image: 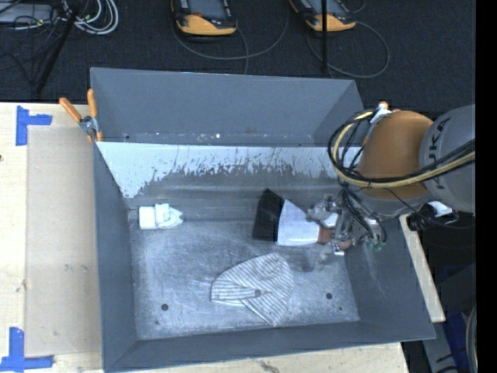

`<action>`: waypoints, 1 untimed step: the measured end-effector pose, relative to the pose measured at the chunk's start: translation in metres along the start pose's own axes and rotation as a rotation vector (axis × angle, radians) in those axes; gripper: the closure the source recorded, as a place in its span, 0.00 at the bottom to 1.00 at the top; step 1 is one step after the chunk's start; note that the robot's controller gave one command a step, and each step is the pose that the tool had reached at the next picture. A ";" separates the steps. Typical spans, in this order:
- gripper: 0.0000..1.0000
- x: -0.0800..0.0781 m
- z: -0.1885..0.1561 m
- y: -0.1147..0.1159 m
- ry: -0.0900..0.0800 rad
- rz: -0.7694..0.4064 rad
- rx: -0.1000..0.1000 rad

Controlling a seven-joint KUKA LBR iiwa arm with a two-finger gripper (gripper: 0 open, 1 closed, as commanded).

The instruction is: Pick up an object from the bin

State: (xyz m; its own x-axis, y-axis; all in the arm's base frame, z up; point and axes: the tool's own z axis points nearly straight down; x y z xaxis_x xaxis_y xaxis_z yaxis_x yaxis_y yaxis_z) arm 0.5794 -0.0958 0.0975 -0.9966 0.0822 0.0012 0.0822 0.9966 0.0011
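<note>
My gripper [330, 235] is low at the right side of the bin, just right of a black and white paintbrush [283, 220] that lies tilted near the bin's middle. The paintbrush's handle end touches or nearly touches the gripper's metal parts. A grey striped cloth [252, 284] lies crumpled on the floor just below and left of the gripper.
A small white plastic piece [159, 217] sits at the far left of the bin floor. The arm with its orange cover and cables comes in over the right rim. Bare floor lies between the white piece and the paintbrush.
</note>
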 end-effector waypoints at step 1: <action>0.00 0.004 0.011 -0.001 -0.003 0.216 -0.001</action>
State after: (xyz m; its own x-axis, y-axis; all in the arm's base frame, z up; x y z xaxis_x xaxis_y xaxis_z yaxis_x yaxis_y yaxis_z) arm 0.5757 -0.0964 0.0869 -0.9560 0.2934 -0.0011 0.2934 0.9560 0.0017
